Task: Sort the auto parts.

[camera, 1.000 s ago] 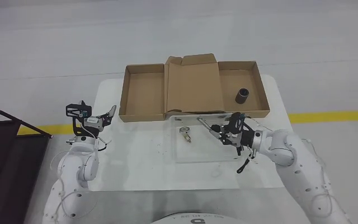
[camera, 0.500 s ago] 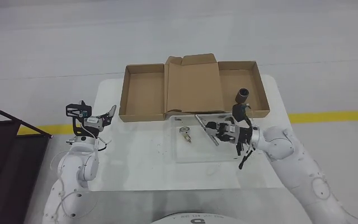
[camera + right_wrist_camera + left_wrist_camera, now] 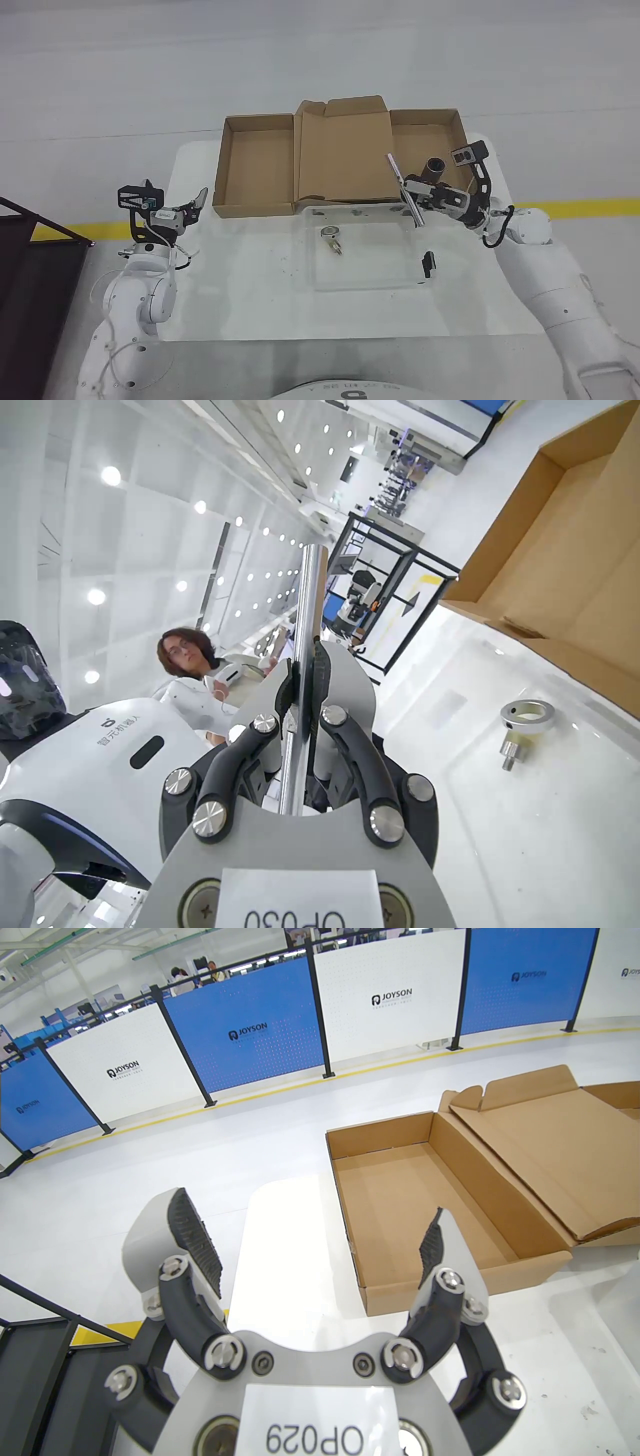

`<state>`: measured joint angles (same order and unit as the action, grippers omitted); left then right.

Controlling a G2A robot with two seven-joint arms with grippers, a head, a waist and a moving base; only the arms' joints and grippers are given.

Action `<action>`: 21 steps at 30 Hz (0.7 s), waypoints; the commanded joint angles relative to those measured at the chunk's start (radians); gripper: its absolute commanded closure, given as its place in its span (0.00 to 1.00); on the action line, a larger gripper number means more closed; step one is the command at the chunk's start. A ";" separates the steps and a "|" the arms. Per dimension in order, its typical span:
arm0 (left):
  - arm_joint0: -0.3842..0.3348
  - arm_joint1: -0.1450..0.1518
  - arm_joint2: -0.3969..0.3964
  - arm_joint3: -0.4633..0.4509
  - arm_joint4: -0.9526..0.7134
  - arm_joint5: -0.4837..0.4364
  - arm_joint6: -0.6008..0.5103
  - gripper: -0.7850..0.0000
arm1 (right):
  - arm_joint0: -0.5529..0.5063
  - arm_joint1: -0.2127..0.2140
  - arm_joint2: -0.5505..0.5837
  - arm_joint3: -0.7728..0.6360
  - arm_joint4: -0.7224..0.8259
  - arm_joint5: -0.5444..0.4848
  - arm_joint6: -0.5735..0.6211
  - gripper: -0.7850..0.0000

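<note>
Right gripper (image 3: 302,682) clamps a steel rod (image 3: 311,600); left gripper (image 3: 310,1215) gapes empty. The slick rod may swivel and miss the box (image 3: 446,135)

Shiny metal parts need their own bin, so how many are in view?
2. A metal rod is clamped in the right gripper near the cardboard box; a ring collar with a stud lies on the clear tray. More may be hidden.

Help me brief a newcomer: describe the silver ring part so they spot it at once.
Find the cardboard box at the far side of the table. In front of it lies a clear tray, and the ring part rests on it. Unlike the small black piece, it is silver with a short stud.
</note>
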<state>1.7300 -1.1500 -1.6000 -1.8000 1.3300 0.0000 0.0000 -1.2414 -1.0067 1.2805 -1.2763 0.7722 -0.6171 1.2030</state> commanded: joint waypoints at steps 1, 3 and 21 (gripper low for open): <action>0.000 0.000 0.000 0.000 0.000 0.000 0.000 0.00 | -0.005 0.001 0.010 0.003 -0.020 -0.019 -0.019 1.00; 0.000 0.000 0.000 0.000 0.000 0.000 0.000 0.00 | -0.011 0.002 0.015 -0.005 -0.033 -0.029 -0.029 1.00; 0.000 0.000 0.000 0.000 0.000 0.000 0.000 0.00 | -0.045 0.006 0.062 -0.027 -0.195 -0.101 -0.151 1.00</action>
<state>1.7300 -1.1500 -1.6000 -1.8000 1.3300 0.0000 0.0000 -1.2835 -1.0011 1.3337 -1.3002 0.6273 -0.7083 1.0902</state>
